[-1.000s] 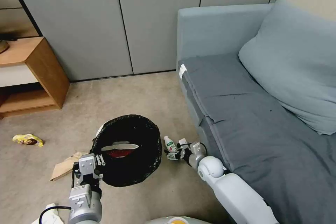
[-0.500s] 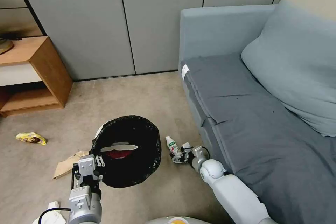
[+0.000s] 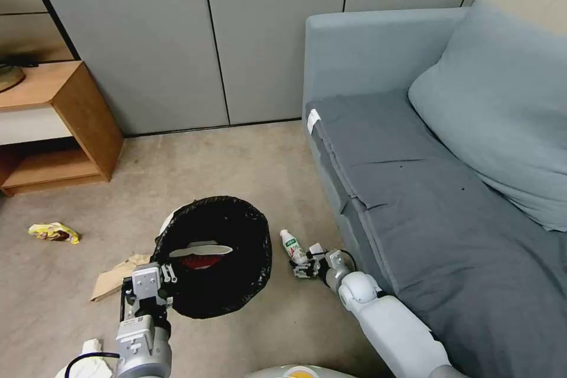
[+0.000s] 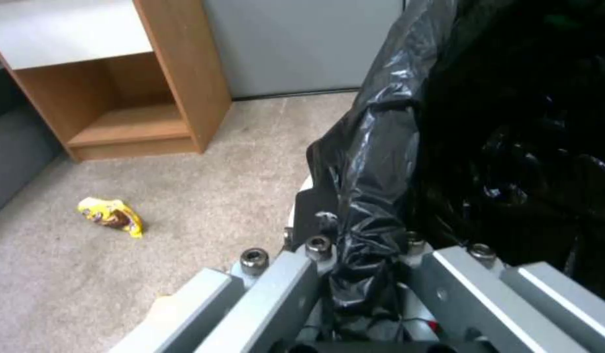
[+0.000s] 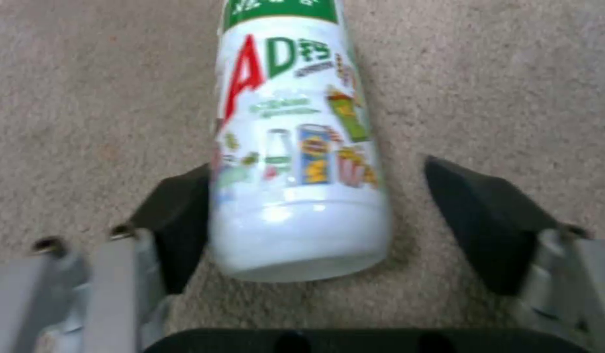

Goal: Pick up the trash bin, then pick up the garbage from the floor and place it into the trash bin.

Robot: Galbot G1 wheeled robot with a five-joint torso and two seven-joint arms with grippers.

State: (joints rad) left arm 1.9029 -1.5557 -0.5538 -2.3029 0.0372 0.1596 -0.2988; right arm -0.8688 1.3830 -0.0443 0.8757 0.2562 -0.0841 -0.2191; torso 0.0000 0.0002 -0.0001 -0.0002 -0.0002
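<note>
The trash bin, white with a black bag liner, is held off the floor at its near rim by my left gripper, which is shut on the rim and liner. A red-and-white carton and a white scrap lie inside. A small green-labelled bottle lies on the carpet beside the sofa. My right gripper is open around its base, one finger touching it, the other apart. More garbage lies to the left: a yellow wrapper, a cardboard scrap and white paper.
A grey-blue sofa with a cushion fills the right side, close to the right arm. A wooden shelf unit stands at the left against grey wall panels. Open carpet lies between them.
My right gripper has sunk a little lower at the bottle's base; the bottle still lies on the carpet. The left gripper and bin have kept their pose. The camera has shifted slightly.
</note>
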